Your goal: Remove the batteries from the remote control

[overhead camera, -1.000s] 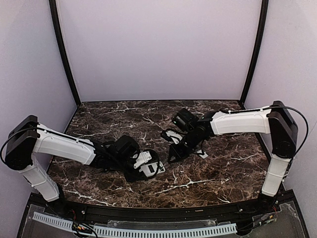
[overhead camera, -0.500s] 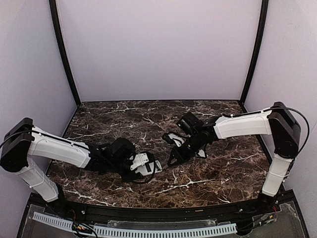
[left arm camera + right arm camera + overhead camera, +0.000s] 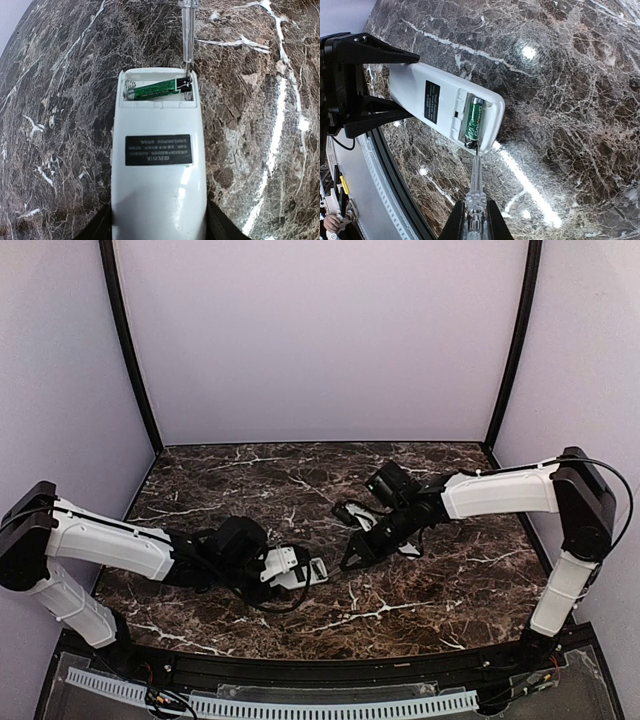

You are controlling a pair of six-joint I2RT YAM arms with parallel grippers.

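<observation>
The only print on the remote control [image 3: 158,190] is a black label [image 3: 158,150] on its back. The label has pale lines of text that are upside down in the left wrist view and too small to read. The green wrap of the battery [image 3: 157,89] also carries small white lettering that cannot be made out.

The remote lies back-up with its battery compartment open. One battery lies crosswise in that compartment at the far end. The left gripper [image 3: 158,225] clamps the remote by its sides, low over the marble table [image 3: 250,480] at centre-left. The right gripper [image 3: 475,222] is closed on the clear handle of a screwdriver [image 3: 475,175]. The screwdriver's tip touches the dark end of the battery at the compartment's edge.

Compared with a second ago, the left arm holds the remote slightly higher over the table. The remote's open end now points right, toward the tool. The right arm has shifted a little to the right, while the screwdriver tip is at much the same spot.
</observation>
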